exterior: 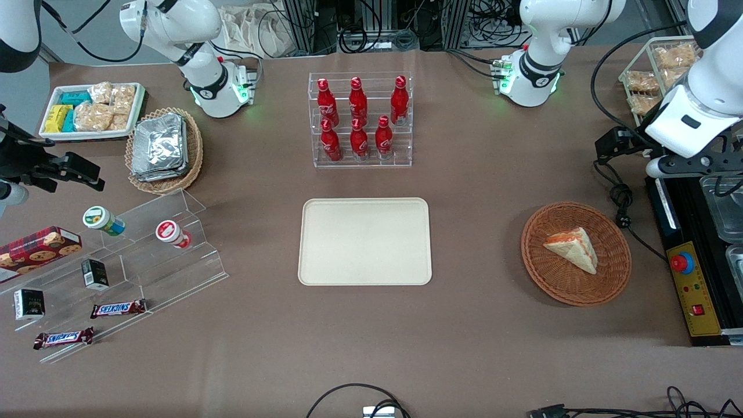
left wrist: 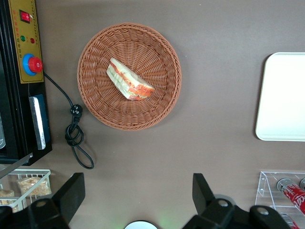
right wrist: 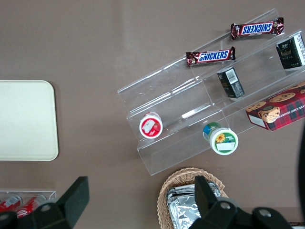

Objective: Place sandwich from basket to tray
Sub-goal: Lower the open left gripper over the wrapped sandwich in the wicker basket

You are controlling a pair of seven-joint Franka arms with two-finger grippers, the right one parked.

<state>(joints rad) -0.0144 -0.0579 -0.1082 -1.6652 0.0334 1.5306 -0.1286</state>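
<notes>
My gripper (left wrist: 136, 200): fingers spread wide, holding nothing, high above the table. Sandwich (exterior: 573, 247): lies flat in basket (exterior: 609, 283), long axis diagonal, narrow tip toward front camera. Tray (exterior: 364, 241): bare.

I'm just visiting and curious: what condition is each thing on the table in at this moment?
Sandwich: lying on its side in the basket, untouched.
Basket: upright, holding only the sandwich.
Tray: flat, nothing on it.
Gripper: open, high above the table, holding nothing.
Bottles: upright in a clear rack, capped.
Foil packets: stacked in a lighter basket.
Two cups: upright on clear steps.
</notes>
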